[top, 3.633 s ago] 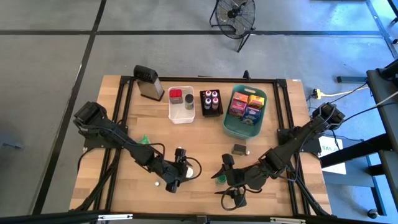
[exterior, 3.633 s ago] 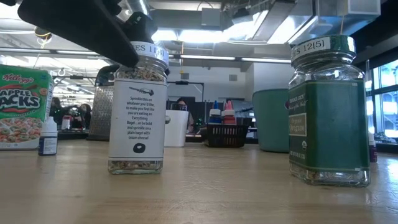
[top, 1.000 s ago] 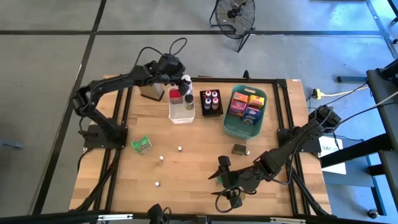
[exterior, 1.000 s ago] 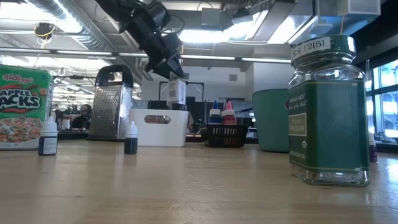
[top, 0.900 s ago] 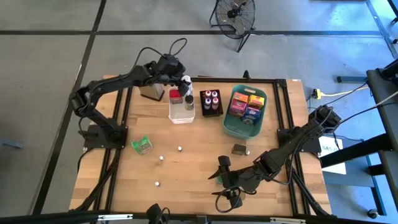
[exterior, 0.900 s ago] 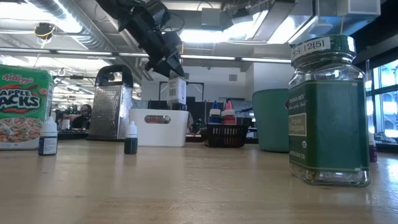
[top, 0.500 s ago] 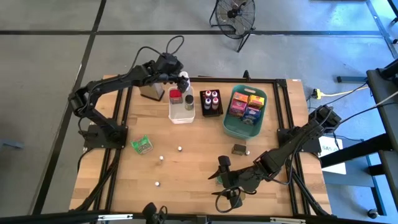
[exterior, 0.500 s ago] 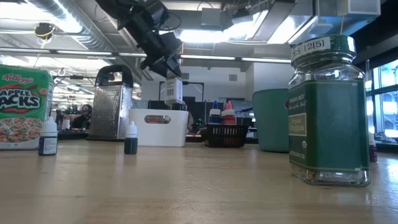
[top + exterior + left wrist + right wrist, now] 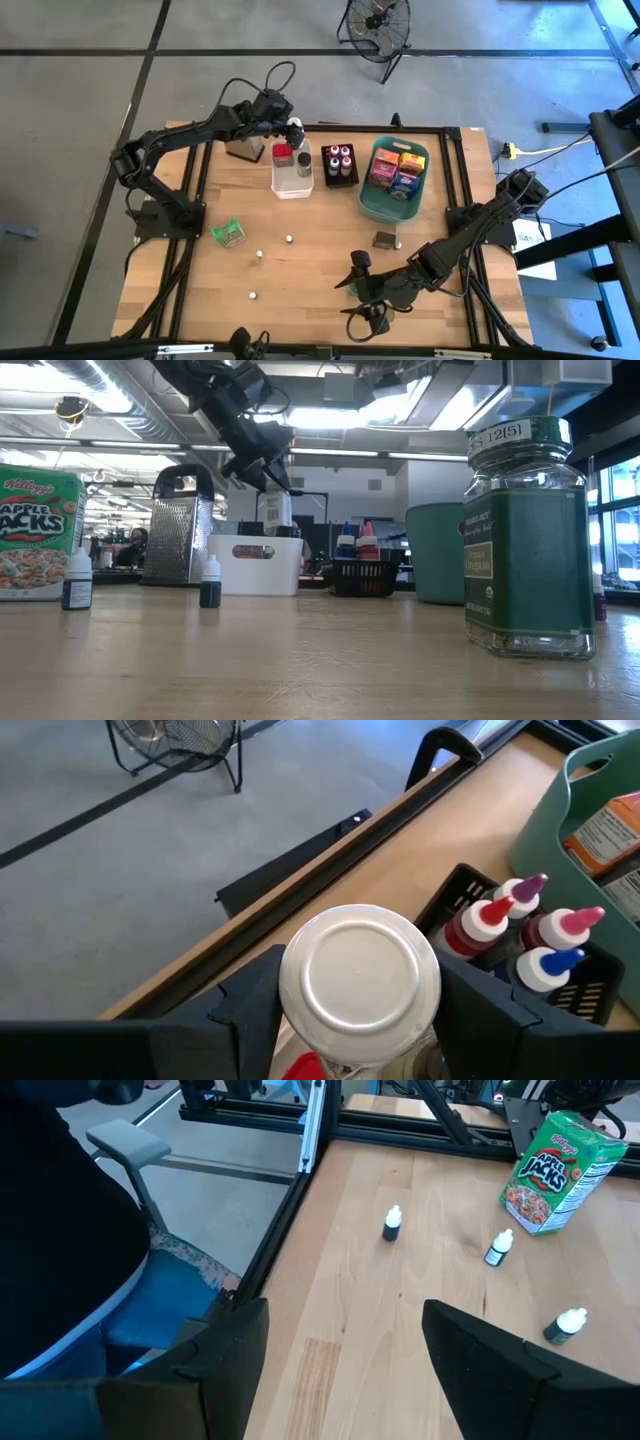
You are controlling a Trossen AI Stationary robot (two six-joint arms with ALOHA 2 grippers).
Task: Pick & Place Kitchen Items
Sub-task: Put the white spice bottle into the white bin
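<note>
The left gripper (image 9: 292, 130) is clenched on a white-capped spice jar (image 9: 360, 982), its two dark fingers (image 9: 245, 1005) pressed to either side of the lid. In the high view it hangs over the far end of the white bin (image 9: 291, 181), which sits near the far edge of the tabletop (image 9: 300, 270); in the low view the jar (image 9: 277, 508) hangs upright, just above the bin's rim (image 9: 256, 540). Inside the bin lie a red-topped jar (image 9: 284, 154) and a darker one (image 9: 304, 163).

Beside the bin, toward the right, stands a black tray (image 9: 340, 180) of small squeeze bottles (image 9: 495, 915) with red, purple, pink and blue caps, and next to that a teal basket (image 9: 371, 205) packed with coloured boxes (image 9: 398, 168). On the bin's other side, at the far left of the tabletop, stands a metal box grater (image 9: 238, 133).

A green cereal box (image 9: 228, 233) lies near the left edge, with three small dropper bottles (image 9: 258, 254) scattered across the middle of the wood.

The right gripper (image 9: 362, 288) hangs raised near the near edge, its fingers spread apart with nothing between them. A green-labelled spice jar (image 9: 528, 540) stands at that near edge, close to it. Another small dark jar (image 9: 384, 239) sits just in front of the basket.
</note>
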